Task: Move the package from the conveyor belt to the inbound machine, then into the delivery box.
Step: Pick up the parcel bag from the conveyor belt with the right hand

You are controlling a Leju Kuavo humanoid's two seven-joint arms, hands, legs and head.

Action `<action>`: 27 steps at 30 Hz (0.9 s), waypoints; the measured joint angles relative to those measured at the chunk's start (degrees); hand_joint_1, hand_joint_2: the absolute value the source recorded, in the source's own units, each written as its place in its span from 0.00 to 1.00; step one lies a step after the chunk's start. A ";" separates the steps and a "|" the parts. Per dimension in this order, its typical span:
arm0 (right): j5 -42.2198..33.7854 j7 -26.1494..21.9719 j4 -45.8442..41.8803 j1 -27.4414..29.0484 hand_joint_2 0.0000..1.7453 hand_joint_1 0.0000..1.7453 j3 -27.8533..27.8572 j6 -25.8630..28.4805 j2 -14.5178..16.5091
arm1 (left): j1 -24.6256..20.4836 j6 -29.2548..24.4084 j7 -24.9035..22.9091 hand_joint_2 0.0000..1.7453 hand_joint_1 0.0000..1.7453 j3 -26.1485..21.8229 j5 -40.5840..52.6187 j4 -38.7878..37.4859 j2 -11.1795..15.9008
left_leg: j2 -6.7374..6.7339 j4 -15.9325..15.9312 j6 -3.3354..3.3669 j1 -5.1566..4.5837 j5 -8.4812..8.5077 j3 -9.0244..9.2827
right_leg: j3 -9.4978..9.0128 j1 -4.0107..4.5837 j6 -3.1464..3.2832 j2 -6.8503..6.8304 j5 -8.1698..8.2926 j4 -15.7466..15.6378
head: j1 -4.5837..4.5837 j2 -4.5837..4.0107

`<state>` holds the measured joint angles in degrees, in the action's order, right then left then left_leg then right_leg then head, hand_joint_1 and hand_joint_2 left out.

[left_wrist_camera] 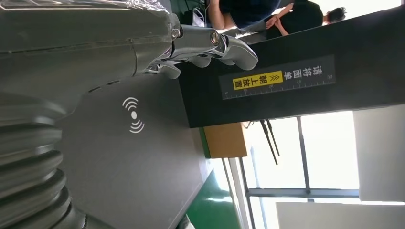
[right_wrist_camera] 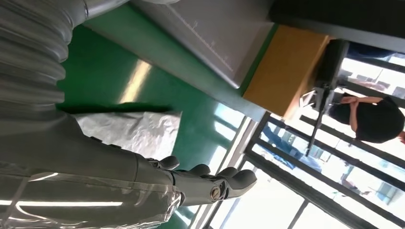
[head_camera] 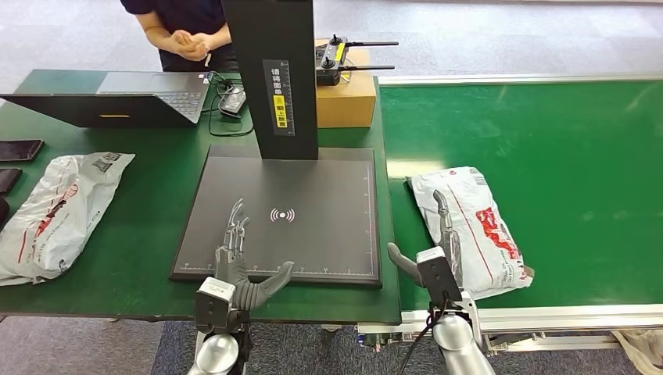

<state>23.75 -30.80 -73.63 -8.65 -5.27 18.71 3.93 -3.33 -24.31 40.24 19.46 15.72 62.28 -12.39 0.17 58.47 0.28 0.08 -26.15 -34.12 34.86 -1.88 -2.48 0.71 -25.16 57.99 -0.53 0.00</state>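
Observation:
A white plastic package (head_camera: 477,226) with red print lies on the green conveyor belt (head_camera: 563,156), close to its near edge. My right hand (head_camera: 439,250) hovers over the package's left part, fingers straight and apart, holding nothing; the right wrist view shows the fingers (right_wrist_camera: 210,183) above the package (right_wrist_camera: 136,131). My left hand (head_camera: 238,258) is open over the near edge of the dark inbound machine plate (head_camera: 313,187), fingers stretched toward its wave symbol (head_camera: 282,215). The left wrist view shows those fingers (left_wrist_camera: 210,45) above the plate (left_wrist_camera: 124,157).
The machine's black post (head_camera: 275,78) rises at the plate's far edge. Behind it sit a cardboard box (head_camera: 348,98) with a controller (head_camera: 332,61). A second white package (head_camera: 59,215), a laptop (head_camera: 117,98) and phones lie on the green table. A person (head_camera: 184,27) stands at the back.

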 joint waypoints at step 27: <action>1.17 2.55 19.60 -9.85 1.00 0.00 2.98 1.96 -7.97 | -0.20 -2.61 0.00 1.00 0.00 3.23 -3.00 -0.27 1.85 | 0.01 0.01 0.01 0.00 0.00 -0.01 | 0.00 0.00 -0.01 -0.01 0.01 0.00 | 0.01 0.00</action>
<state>24.92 -28.25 -54.03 -18.50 -2.29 20.67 -4.04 -3.53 -26.92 40.24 22.69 12.72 62.01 -10.54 0.18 58.49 0.29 0.08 -26.15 -34.13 34.85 -1.88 -2.49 0.70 -25.15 57.99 -0.52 0.00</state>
